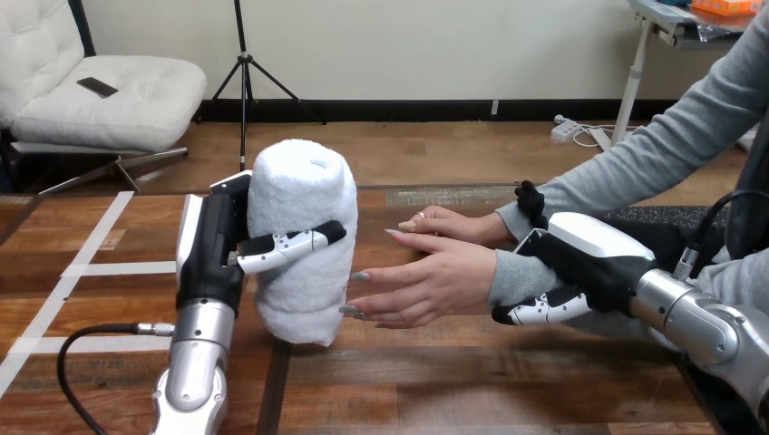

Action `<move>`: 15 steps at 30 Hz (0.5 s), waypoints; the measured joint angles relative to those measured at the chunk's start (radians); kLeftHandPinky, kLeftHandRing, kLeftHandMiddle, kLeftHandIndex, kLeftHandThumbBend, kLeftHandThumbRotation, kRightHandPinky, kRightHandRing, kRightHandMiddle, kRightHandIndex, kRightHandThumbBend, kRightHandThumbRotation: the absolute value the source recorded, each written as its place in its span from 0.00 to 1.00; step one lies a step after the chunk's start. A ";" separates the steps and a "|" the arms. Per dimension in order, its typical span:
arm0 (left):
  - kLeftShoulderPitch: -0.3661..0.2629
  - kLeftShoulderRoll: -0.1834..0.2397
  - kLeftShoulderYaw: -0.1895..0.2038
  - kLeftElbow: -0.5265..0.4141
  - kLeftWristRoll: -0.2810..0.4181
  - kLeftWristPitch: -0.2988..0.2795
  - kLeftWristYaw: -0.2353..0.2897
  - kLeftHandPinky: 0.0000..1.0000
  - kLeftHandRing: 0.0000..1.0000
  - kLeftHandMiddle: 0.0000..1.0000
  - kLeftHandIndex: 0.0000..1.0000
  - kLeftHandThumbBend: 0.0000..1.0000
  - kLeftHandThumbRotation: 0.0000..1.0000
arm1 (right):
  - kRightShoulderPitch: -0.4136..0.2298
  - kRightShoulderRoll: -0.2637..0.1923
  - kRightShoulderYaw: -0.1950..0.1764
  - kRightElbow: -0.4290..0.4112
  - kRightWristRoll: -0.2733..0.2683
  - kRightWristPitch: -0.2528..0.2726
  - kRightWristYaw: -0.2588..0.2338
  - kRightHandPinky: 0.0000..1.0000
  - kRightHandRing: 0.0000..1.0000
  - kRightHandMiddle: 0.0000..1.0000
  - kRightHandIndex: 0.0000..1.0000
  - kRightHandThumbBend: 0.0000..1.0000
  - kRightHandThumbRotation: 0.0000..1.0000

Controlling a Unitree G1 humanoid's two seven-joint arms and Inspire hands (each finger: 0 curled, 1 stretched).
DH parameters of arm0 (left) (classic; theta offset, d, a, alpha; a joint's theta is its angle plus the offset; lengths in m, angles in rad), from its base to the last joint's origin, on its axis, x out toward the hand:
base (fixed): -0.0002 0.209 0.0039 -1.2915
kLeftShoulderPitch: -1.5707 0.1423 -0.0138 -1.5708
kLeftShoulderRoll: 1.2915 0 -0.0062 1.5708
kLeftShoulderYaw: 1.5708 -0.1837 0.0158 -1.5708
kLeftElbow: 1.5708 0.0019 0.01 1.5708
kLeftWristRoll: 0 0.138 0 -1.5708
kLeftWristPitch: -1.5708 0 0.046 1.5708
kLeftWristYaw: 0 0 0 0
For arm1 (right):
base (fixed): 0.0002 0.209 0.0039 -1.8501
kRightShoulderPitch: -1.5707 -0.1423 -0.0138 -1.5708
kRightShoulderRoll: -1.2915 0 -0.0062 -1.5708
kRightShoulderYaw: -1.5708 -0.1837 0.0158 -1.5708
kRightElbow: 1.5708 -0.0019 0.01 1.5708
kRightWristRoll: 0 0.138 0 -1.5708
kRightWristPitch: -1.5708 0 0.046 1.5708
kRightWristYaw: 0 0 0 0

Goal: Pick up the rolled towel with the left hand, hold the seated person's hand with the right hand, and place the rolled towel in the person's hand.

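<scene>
A white rolled towel (pixel 304 240) stands upright, lifted off the wooden table (pixel 453 381). My left hand (pixel 216 245) is shut on it, thumb across its front and fingers behind. Just right of the towel, the person's hand (pixel 426 281) is open, palm toward the towel, fingertips a small gap from it. A second hand of the person (pixel 444 222) rests behind it. My right hand (pixel 589 263) is curled round the person's wrist in its grey sleeve, thumb below and fingers over the top.
White tape lines (pixel 86 267) cross the table's left part. A black cable (pixel 82 362) loops beside my left forearm. The person's grey-sleeved arms (pixel 653 154) come in from the right.
</scene>
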 measured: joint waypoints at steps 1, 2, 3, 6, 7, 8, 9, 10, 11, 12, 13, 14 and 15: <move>-0.004 -0.001 0.000 0.005 -0.001 -0.001 0.001 0.34 0.36 0.40 0.41 0.56 0.00 | 0.000 0.000 0.000 0.000 0.000 0.000 0.000 0.16 0.19 0.24 0.23 0.57 0.38; -0.006 -0.002 0.000 0.009 -0.001 -0.001 0.001 0.34 0.36 0.40 0.41 0.56 0.00 | 0.000 0.001 0.000 0.000 0.000 0.000 0.000 0.16 0.19 0.24 0.23 0.56 0.38; -0.009 -0.003 0.000 0.013 -0.001 -0.002 0.002 0.34 0.36 0.40 0.40 0.56 0.00 | 0.000 0.001 0.000 -0.001 0.000 0.000 0.000 0.16 0.19 0.24 0.23 0.56 0.38; -0.017 -0.007 0.000 0.022 -0.003 -0.006 0.003 0.34 0.36 0.40 0.40 0.56 0.00 | 0.000 0.001 0.000 -0.001 0.000 0.000 0.000 0.15 0.19 0.24 0.23 0.56 0.38; -0.019 -0.008 0.000 0.025 -0.004 -0.007 0.004 0.34 0.36 0.40 0.40 0.56 0.00 | -0.001 0.002 0.000 -0.001 0.000 0.000 0.000 0.15 0.19 0.24 0.23 0.56 0.38; -0.022 -0.009 0.000 0.027 -0.004 -0.008 0.005 0.34 0.36 0.40 0.40 0.56 0.00 | -0.001 0.002 0.000 -0.001 0.000 0.000 0.000 0.16 0.19 0.24 0.23 0.56 0.39; -0.025 -0.011 0.000 0.030 -0.004 -0.010 0.007 0.34 0.36 0.40 0.40 0.56 0.00 | -0.001 0.002 0.000 -0.001 0.000 0.000 0.000 0.16 0.19 0.24 0.23 0.56 0.39; -0.027 -0.012 0.000 0.032 -0.004 -0.012 0.009 0.34 0.36 0.40 0.40 0.56 0.00 | -0.001 0.002 0.000 -0.001 0.000 0.000 0.000 0.16 0.19 0.24 0.23 0.56 0.39; -0.030 -0.014 0.000 0.034 -0.004 -0.014 0.011 0.34 0.36 0.39 0.40 0.56 0.00 | -0.001 0.002 0.000 -0.001 0.000 0.000 0.000 0.16 0.19 0.24 0.24 0.56 0.39; -0.033 -0.016 0.000 0.037 -0.004 -0.017 0.014 0.34 0.36 0.39 0.40 0.56 0.00 | -0.001 0.002 0.000 -0.001 0.000 0.001 0.000 0.16 0.19 0.25 0.24 0.56 0.39; -0.036 -0.017 0.000 0.039 -0.004 -0.019 0.015 0.34 0.36 0.39 0.40 0.57 0.00 | -0.001 0.002 0.000 -0.001 0.000 0.001 0.000 0.16 0.20 0.25 0.24 0.56 0.39; -0.039 -0.018 0.000 0.041 -0.004 -0.022 0.017 0.33 0.36 0.39 0.40 0.57 0.00 | -0.001 0.002 0.000 -0.001 0.000 0.002 0.000 0.17 0.20 0.25 0.24 0.56 0.39; -0.042 -0.021 0.000 0.043 -0.004 -0.025 0.019 0.33 0.36 0.39 0.40 0.57 0.00 | -0.002 0.002 0.000 -0.001 0.000 0.003 0.001 0.17 0.20 0.25 0.24 0.56 0.40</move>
